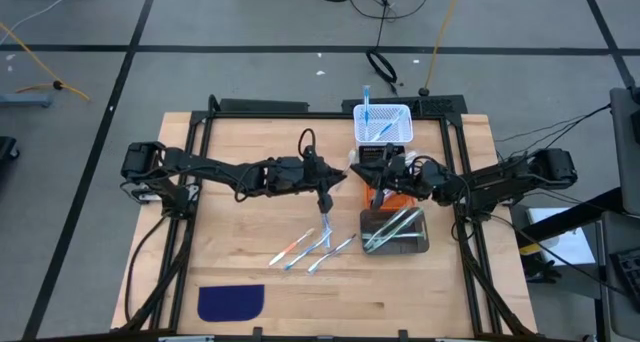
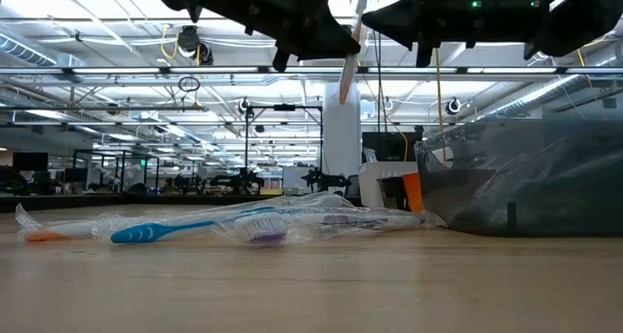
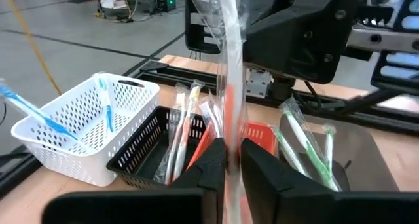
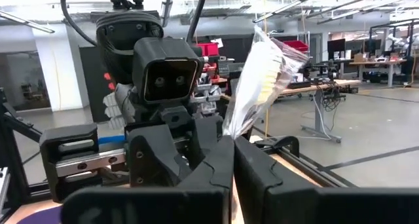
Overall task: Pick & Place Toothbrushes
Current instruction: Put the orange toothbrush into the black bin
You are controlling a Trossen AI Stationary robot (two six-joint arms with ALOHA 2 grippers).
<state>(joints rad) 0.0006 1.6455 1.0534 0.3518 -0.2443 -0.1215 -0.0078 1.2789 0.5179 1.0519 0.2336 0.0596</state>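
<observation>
Above the middle of the worktop, the left gripper [image 3: 228,160] and the right gripper [image 4: 233,160] both pinch one wrapped toothbrush [image 3: 230,86], upright between them. The right should keep its clenched hold while the left lets go cleanly. The black bin [image 1: 370,154] lies close; loose toothbrushes [image 1: 310,247] lie below, toward the near edge.

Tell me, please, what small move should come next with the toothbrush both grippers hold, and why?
Probably the left gripper should open and back away: the right gripper is shut on the wrapped toothbrush at its bristle end, so both clamp one brush in mid-air.
</observation>
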